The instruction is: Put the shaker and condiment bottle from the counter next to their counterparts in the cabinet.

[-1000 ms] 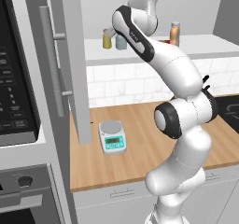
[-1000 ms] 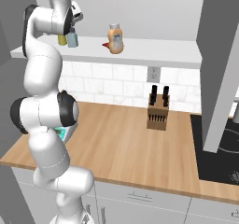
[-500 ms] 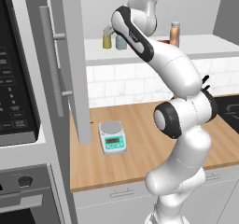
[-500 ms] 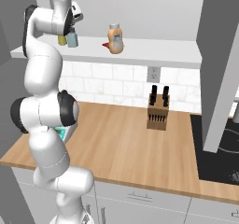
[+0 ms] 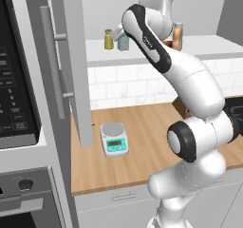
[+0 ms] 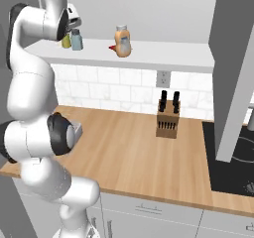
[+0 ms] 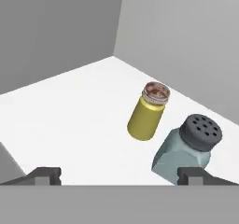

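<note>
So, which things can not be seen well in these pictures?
- Red bottle: right base view, mostly hidden behind the orange bottle.
- Orange bottle: left base view, partly behind the arm.
- Blue shaker: hand view, base cut off at the bottom.
- Scale display: left base view, too small.

Even, diffuse light is filling all three rendered views, with no visible lamp and no glare. Soft highlights are showing on the glossy white arm [image 5: 190, 80], and faint shading is sitting under the scale [image 5: 114, 138] and beside the knife block [image 6: 167, 118]. The cabinet [image 7: 70, 111] shelf is reading bright white against flat grey walls. Edges are looking slightly soft and blocky; nothing is bending at the frame borders.
</note>
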{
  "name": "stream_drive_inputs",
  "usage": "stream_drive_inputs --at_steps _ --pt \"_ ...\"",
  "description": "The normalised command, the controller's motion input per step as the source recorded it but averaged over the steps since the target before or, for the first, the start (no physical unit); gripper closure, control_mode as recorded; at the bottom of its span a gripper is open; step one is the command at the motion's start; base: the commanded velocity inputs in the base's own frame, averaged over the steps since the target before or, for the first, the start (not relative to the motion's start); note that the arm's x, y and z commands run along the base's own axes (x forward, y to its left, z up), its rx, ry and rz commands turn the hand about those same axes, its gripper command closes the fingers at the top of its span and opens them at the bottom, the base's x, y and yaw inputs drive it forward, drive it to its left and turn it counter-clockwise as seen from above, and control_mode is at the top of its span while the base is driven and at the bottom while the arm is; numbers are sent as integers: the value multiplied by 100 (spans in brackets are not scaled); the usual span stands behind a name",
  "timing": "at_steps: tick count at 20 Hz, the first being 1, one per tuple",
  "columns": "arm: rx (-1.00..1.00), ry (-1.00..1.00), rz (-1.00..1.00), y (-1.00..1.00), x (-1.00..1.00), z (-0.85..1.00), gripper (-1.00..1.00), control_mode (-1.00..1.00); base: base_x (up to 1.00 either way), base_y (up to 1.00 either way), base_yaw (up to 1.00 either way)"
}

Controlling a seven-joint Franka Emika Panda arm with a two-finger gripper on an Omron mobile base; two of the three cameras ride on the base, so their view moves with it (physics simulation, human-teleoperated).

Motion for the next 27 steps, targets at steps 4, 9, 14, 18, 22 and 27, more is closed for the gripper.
stream_drive_inputs --at_steps 4,9,14,18,22,27 --pt "8 0 0 -9 -100 -33 -100 -100 0 0 0" --pt "5 -3 -1 -13 -100 -52 -100 -100 0 0 0" --pt "5 -10 -2 -28 -100 -77 -100 -100 0 0 0" --pt "4 -14 0 -37 -100 -92 -100 -100 0 0 0" --pt "4 -14 0 -39 -100 -97 -100 -100 0 0 0" --pt "6 -9 0 -39 -100 -91 -100 -100 0 0 0"
